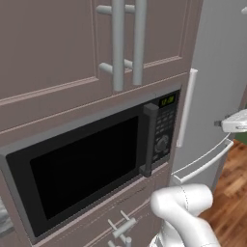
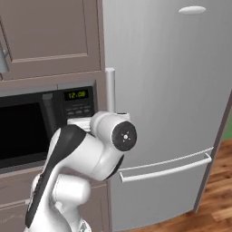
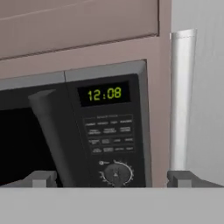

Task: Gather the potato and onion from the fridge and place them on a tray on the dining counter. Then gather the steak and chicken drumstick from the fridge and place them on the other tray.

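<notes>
gripper (image 3: 112, 178) is spread wide with nothing in it, aimed at the microwave (image 3: 105, 131) panel just beside the fridge (image 2: 167, 99) handle (image 3: 181, 100), probably lining up to pull that shut door.

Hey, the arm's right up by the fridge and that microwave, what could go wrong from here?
1. The open gripper faces the microwave keypad, not squarely the fridge handle beside it; a straight push forward may hit the buttons or dial.
2. The fridge door is shut, so a grab that slips off the handle leaves the food out of reach.
3. The arm's elbow sits close to the cabinet front; swinging the door open could knock it.
</notes>
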### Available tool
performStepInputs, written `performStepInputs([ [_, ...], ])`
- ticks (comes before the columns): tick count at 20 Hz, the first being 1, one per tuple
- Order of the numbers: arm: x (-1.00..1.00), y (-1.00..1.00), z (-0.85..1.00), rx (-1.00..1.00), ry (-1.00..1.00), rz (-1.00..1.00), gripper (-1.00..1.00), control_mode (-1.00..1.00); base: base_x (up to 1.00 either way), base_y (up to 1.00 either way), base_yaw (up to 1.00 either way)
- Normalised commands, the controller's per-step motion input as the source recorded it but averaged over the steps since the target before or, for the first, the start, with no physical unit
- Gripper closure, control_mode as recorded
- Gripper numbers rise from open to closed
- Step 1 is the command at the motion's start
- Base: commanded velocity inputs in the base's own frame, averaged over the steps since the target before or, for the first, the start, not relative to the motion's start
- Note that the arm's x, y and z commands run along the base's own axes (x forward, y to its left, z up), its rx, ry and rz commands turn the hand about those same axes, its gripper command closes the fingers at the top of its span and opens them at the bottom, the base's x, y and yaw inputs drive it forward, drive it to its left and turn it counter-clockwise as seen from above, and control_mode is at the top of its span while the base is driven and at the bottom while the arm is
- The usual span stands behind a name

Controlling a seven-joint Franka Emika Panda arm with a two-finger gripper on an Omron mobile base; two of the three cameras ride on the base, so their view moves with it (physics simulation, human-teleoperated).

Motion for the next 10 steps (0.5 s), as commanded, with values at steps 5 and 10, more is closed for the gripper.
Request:
performStepInputs([
  [5,0.63,0.0,-0.27,0.08,-0.29,0.16,-1.0,-1.0,0.0,0.0,0.0],
  [10,0.52,-0.05,-0.16,0.01,-0.17,0.02,-1.0,-1.0,0.0,0.0,0.0],
])
